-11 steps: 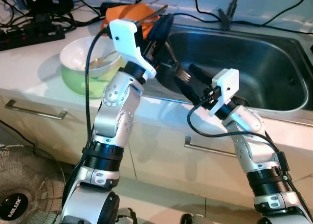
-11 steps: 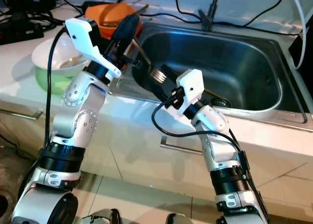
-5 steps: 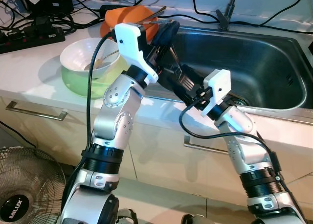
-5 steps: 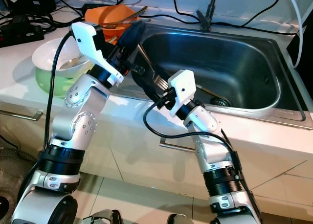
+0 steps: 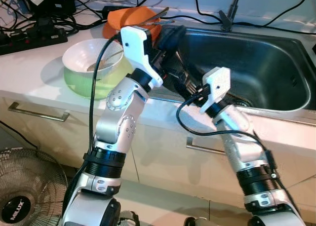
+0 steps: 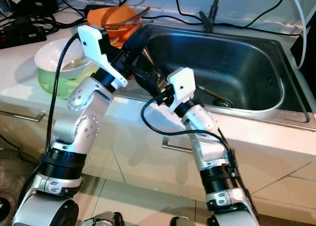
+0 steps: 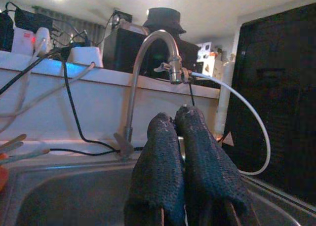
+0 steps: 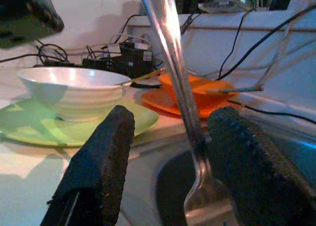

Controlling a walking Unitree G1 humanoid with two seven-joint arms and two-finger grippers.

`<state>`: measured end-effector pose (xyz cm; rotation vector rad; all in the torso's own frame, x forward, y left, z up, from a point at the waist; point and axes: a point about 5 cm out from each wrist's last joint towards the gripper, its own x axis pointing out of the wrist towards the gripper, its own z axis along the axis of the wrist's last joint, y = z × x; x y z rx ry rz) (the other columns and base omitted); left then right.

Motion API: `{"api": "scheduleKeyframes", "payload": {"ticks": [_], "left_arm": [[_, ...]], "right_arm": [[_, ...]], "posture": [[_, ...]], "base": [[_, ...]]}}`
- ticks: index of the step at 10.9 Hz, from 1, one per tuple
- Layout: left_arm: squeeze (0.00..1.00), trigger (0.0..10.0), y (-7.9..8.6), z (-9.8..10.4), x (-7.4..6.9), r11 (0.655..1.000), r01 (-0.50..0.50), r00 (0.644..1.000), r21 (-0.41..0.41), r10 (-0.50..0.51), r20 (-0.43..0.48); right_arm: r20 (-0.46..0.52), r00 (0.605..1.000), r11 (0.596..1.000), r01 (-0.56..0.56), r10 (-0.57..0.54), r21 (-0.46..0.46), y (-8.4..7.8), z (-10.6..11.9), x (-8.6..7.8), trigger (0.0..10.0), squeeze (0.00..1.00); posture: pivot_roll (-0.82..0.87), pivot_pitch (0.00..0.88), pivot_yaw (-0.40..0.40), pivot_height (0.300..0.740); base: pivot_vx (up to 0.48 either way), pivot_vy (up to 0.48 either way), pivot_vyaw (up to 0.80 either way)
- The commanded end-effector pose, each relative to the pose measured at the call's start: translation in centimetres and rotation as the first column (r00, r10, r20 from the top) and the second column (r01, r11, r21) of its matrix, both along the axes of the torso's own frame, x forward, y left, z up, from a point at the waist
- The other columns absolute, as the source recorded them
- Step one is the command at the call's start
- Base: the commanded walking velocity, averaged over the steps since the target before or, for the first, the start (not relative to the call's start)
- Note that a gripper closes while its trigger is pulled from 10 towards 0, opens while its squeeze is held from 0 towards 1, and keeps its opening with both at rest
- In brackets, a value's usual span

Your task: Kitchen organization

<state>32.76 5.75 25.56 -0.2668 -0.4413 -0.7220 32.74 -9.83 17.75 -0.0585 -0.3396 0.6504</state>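
Observation:
A metal fork hangs tines-down over the left rim of the steel sink. My left gripper is shut on the fork's handle from the side, its two black fingers pressed together in the left wrist view. My right gripper is open and straddles the fork's shaft just above the tines, with one black pad on each side and a gap to each. In the left eye view the right gripper sits just below and right of the left one.
A white bowl with a spoon stands on a green plate on the counter to the left. Behind it is an orange plate with chopsticks. A faucet, cables and a power strip line the back. A fan stands on the floor.
My right gripper has moved up and to the left until its open fingers surround the fork. The left gripper with the fork has shifted slightly right, over the sink's rim.

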Motion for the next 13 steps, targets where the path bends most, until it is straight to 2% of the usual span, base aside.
{"api": "scheduleKeyframes", "payload": {"ticks": [1, 2, 12, 13], "left_arm": [[0.00, 10.0, -0.22, 0.19, -0.29, 1.000, 0.015, 1.000, 0.011, -0.015, 0.013], [0.00, 10.0, -0.22, 0.20, -0.28, 1.000, 0.015, 1.000, 0.011, -0.015, 0.013], [0.00, 10.0, -0.33, 0.42, -0.35, 1.000, -0.004, 0.999, 0.028, 0.003, 0.036], [1.00, 10.0, -0.33, 0.50, -0.35, 1.000, -0.005, 0.999, 0.026, 0.004, 0.042]], "right_arm": [[0.021, 1.000, 1.000, 0.005, -0.006, 0.005, 0.14, 0.49, 0.21, 9.0, 0.00], [0.022, 1.000, 1.000, 0.009, -0.009, 0.002, 0.13, 0.47, 0.27, 0.0, 0.00], [0.031, 0.997, 0.998, 0.067, -0.067, 0.004, -0.43, 0.37, 1.00, 0.0, 0.00], [0.035, 0.996, 0.997, 0.077, -0.077, 0.005, -0.57, 0.44, 1.10, 0.0, 0.00]], "posture": [[0.07, 0.041, 0.043, 0.740], [0.07, 0.049, 0.042, 0.740], [0.07, 0.072, 0.038, 0.740], [0.07, 0.072, 0.037, 0.740]], "base": [[0.000, 0.000, 0.00], [0.000, 0.000, 0.00], [0.000, 0.000, 0.00], [0.000, 0.000, 0.00]]}}
